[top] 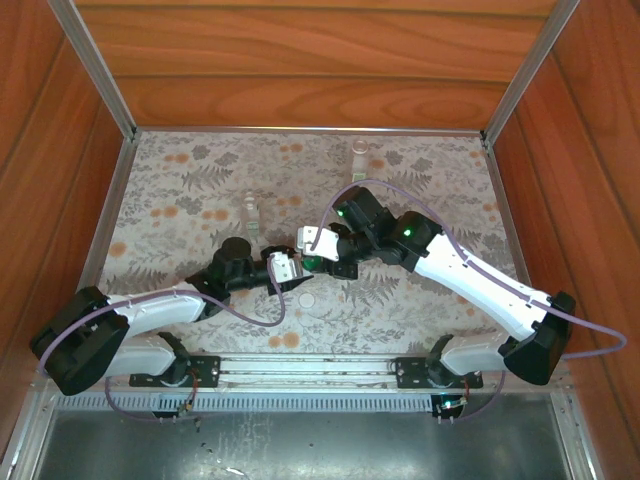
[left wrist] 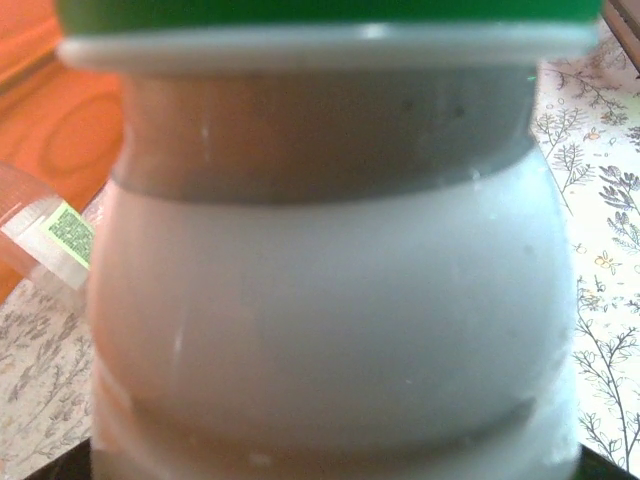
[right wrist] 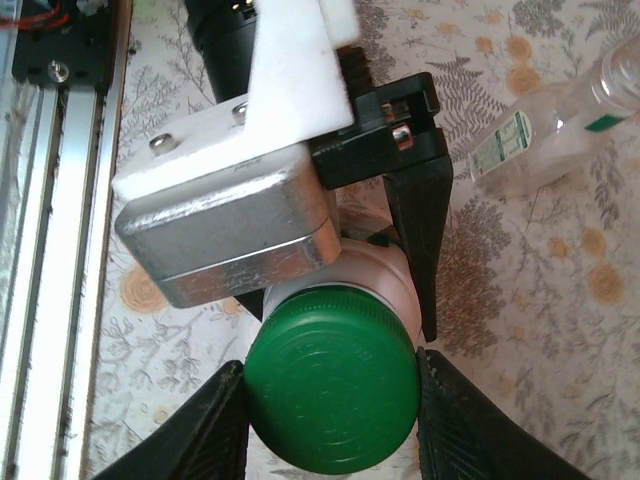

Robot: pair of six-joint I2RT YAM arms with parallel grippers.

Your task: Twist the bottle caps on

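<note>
The table (top: 170, 200) is carrying a pale cloth printed with ferns and orange flowers. Wood-panelled walls (top: 300, 60) are enclosing it on the left, far and right sides, and two aluminium posts (top: 95, 65) are rising from the far corners. A metal rail (top: 310, 368) is running along the near edge and bearing both arm bases.

The two arms are meeting over the middle of the cloth.

1. The left gripper (top: 292, 274) is clamping the white bottle (left wrist: 330, 320) around its body. The bottle is being held off the cloth, pointing upward.
2. The right gripper (right wrist: 330, 362) is closing narrowly on the dark green cap (right wrist: 332, 385), one finger pressing each side. The cap is sitting on the white bottle's neck; how far it is threaded cannot be told.

Other items:
- A labelled clear bottle (top: 253, 212) is standing upright beyond the left gripper, apart from it.
- A second clear bottle (top: 358, 155) is standing near the far edge, well apart from both arms.
- A white cap (top: 307, 298) is lying on the cloth just on the near side of the grippers.
- Purple cables (top: 262, 318) are looping beside each arm.
</note>
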